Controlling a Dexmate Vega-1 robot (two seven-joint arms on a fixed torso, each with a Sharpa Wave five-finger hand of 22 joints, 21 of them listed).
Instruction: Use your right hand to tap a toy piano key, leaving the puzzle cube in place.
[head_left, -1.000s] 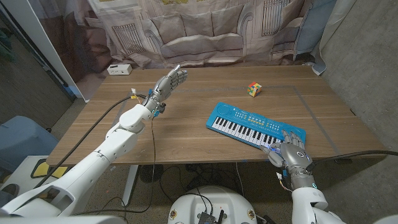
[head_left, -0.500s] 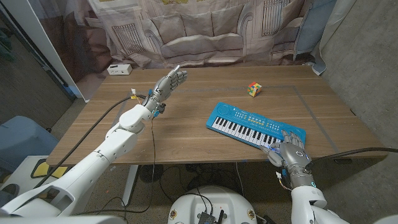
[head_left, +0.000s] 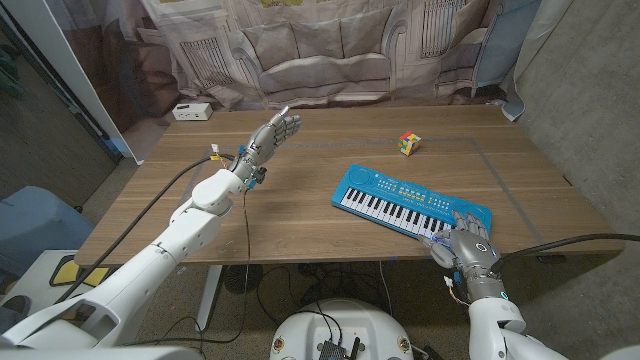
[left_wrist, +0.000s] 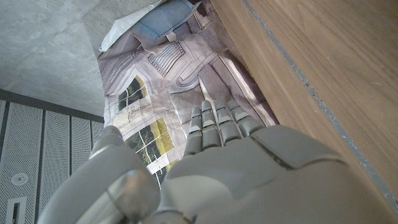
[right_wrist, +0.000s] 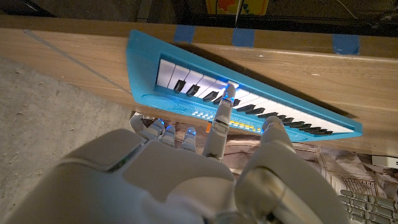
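On a brown wood-grain table (head_left: 300, 200), before a backdrop cloth printed with a pale sofa and windows, the robot's right hand (head_left: 468, 248) holds nothing and reaches one finger (right_wrist: 221, 121) onto the white keys of a blue plastic toy piano (head_left: 410, 205) at the near right edge. Well behind the piano sits a multicoloured puzzle cube (head_left: 410, 143). Raised over the table's left side, the left hand (head_left: 273, 132) is empty, fingers straight and close together. A small white box (head_left: 190, 111) rests at the far left corner.
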